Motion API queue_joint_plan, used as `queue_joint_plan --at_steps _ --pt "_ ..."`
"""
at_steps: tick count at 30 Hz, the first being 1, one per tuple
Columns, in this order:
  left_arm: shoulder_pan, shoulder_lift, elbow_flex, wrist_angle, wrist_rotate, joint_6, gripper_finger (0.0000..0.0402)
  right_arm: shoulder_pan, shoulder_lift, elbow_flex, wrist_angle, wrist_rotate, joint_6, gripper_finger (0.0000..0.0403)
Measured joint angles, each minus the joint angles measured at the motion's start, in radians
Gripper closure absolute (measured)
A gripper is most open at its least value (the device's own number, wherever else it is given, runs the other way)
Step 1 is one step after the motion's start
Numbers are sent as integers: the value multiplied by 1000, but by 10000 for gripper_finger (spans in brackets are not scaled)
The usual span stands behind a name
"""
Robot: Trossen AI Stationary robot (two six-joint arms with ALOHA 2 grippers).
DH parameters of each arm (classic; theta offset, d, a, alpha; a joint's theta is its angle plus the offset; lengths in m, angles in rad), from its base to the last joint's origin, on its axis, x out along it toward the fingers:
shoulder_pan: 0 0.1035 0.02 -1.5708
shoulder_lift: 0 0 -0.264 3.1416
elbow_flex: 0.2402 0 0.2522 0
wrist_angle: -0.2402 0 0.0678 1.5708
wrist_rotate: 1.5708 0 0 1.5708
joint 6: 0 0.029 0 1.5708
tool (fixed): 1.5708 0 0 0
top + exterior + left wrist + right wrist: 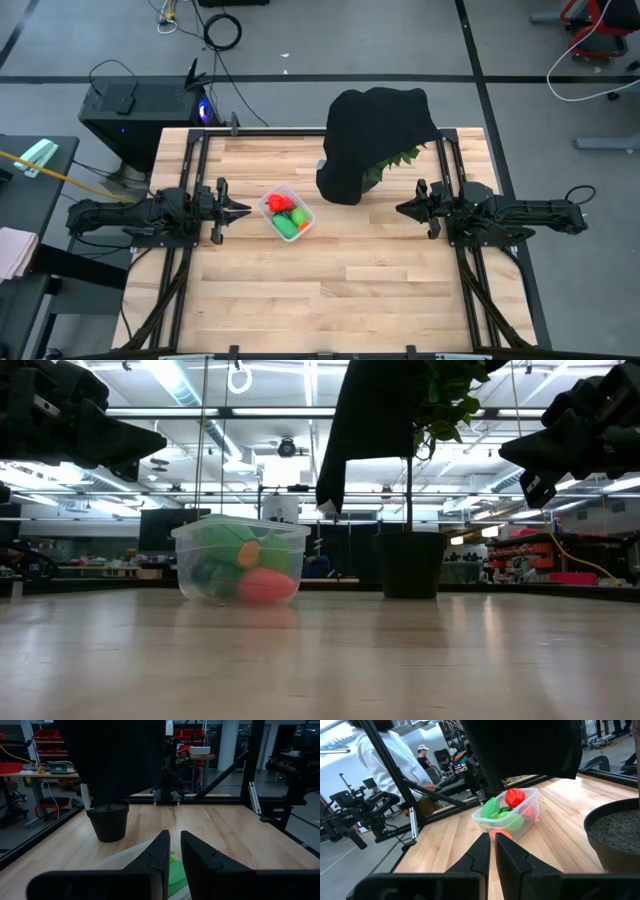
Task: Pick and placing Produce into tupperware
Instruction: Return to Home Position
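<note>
The clear tupperware (287, 213) stands on the wooden table left of centre. Inside it lies the produce: a red piece (279, 203), a light green piece (288, 227) and some orange. In the right wrist view a red piece (514, 797) and a green one (490, 807) rise above its rim. My left gripper (245, 210) hovers level just left of the box, slightly open and holding nothing. My right gripper (400, 208) hovers level well to the right of the box, above the table, shut with nothing in it.
A potted plant draped in black cloth (375, 140) stands behind and to the right of the box, its dark pot (410, 563) resting on the table. The black frame rails (190, 160) run along both sides. People (385, 750) are in the room beyond the table's left side.
</note>
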Motion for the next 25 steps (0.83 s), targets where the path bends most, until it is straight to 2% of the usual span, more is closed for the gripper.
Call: queue_joint_plan --at_steps 10,25 --pt "0 0 0 0 0 0 340 0 0 0 0 0 0 369" --pt "0 0 0 0 0 0 348 0 0 0 0 0 0 369"
